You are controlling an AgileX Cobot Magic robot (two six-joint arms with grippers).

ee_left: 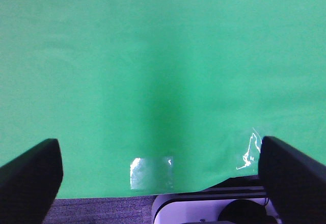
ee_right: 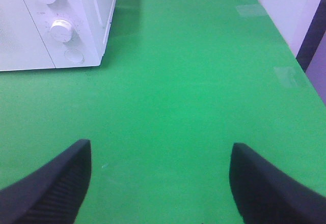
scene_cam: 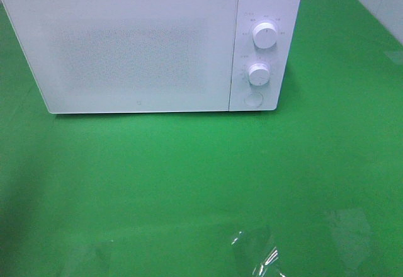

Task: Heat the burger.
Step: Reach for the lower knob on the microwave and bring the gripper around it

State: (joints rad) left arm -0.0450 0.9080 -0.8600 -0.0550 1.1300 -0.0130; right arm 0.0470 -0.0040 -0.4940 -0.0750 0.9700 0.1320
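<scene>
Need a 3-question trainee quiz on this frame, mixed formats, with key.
1. True or false: the door of the white box-shaped microwave oven stands open.
2. Multiple choice: what does the black right tool hold? A) a cup B) a plate C) nothing
3. Fill in: the oven's control panel has ___ round white dials above one round button.
Key: 1 false; 2 C; 3 two.
</scene>
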